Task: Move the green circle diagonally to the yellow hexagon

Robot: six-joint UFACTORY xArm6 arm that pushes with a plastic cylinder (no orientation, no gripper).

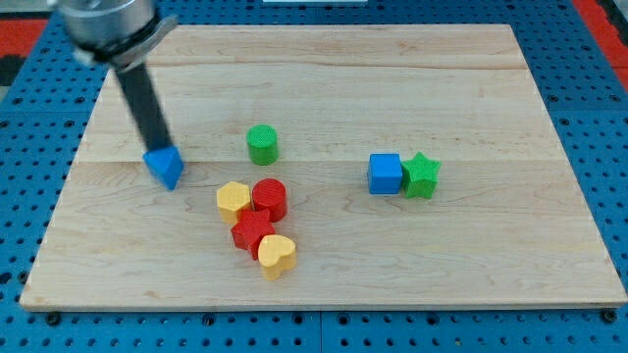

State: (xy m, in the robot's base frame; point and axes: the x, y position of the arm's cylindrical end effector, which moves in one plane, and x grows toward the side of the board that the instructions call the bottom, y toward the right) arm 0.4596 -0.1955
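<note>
The green circle (262,144) stands left of the board's middle. The yellow hexagon (233,201) lies below and slightly left of it, touching a red cylinder (270,199). My tip (161,150) is at the view's left, touching the top of a blue triangle (165,167), well left of the green circle.
A red block (252,233) and a yellow heart (277,255) sit just below the hexagon in one cluster. A blue cube (385,174) and a green star (421,176) touch each other at the view's right. The wooden board (491,78) rests on a blue pegboard.
</note>
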